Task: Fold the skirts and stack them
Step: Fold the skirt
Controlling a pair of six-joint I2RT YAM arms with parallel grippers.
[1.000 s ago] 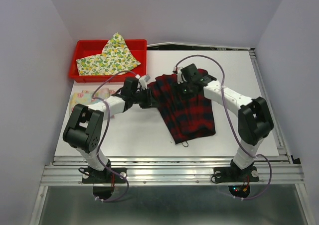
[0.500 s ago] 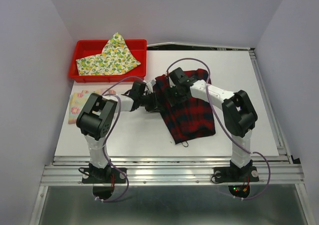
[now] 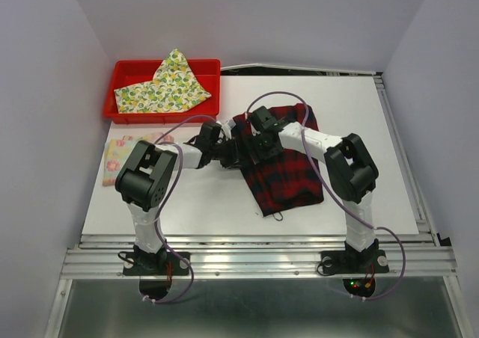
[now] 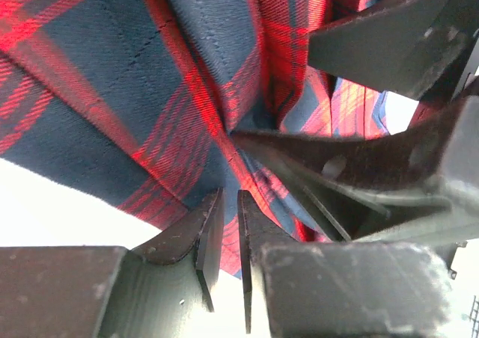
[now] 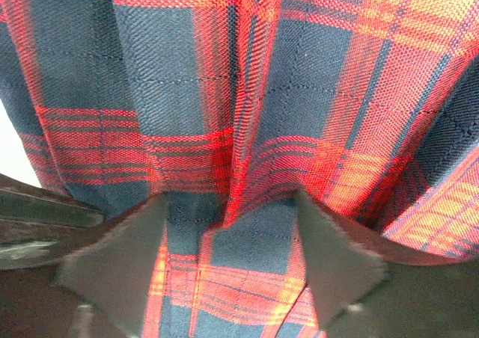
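So the plaid skirt (image 3: pixel 293 175) is lying on the table (image 3: pixel 194 203), a bit right of the middle, stretched out long with its near hem toward the arm bases. Most of it sits flat, but the far left corner is all rumpled, and that's where both arms meet. The left gripper (image 4: pixel 230 203) comes in from the left and the right gripper (image 5: pixel 228 237) from the right, pretty much side by side over that corner. In the left wrist view the two fingers are squeezed almost together, only a sliver of gap, with a strip of the plaid edge seen beyond it, so that one's not clamped on the skirt. You can see white tabletop under the cloth there, and the other gripper's dark fingers just beside it on the right. The right wrist view is basically wall-to-wall plaid. Its fingers (image 5: pixel 112 271) stand well apart with a raised fold of cloth running down between them, and neither pad looks pressed into it, so I'd call that one released, just straddling the fold. The lemon skirt (image 3: pixel 166 87) is in the red bin (image 3: pixel 131 70) at the far left of the table, loosely folded with one corner poking up over the back wall. The floral skirt (image 3: pixel 116 149) lies flat at the table's left edge, just on the near side of the bin, partly hidden by the left arm. Neither one touches the plaid.
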